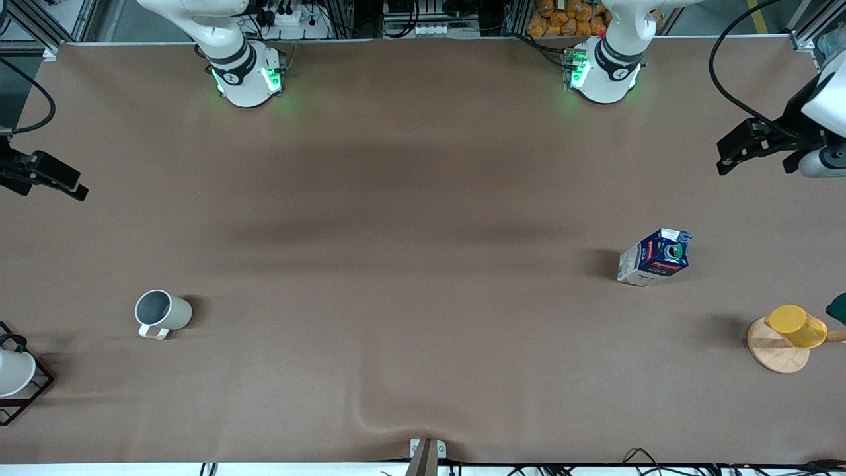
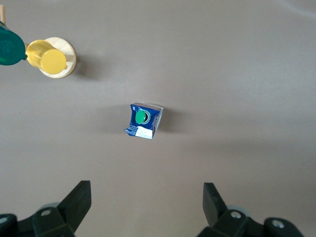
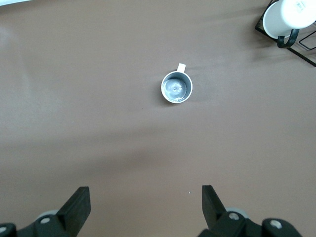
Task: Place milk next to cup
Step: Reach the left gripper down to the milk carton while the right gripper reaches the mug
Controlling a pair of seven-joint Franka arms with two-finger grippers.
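The milk (image 1: 654,258), a dark blue carton with a green cap, stands on the table toward the left arm's end; it also shows in the left wrist view (image 2: 143,121). The cup (image 1: 162,312), a beige mug with a grey inside, stands upright toward the right arm's end, nearer to the front camera than the milk, and shows in the right wrist view (image 3: 176,87). My left gripper (image 1: 733,153) (image 2: 147,197) is open and empty, high over the table's left-arm end. My right gripper (image 1: 78,186) (image 3: 146,200) is open and empty, high over the right-arm end.
A yellow cup (image 1: 796,326) (image 2: 47,58) hangs on a wooden mug stand with a round base beside a green object (image 1: 838,307) at the left arm's end. A white cup (image 1: 13,373) (image 3: 291,14) sits in a black wire rack (image 3: 306,47) at the right arm's end.
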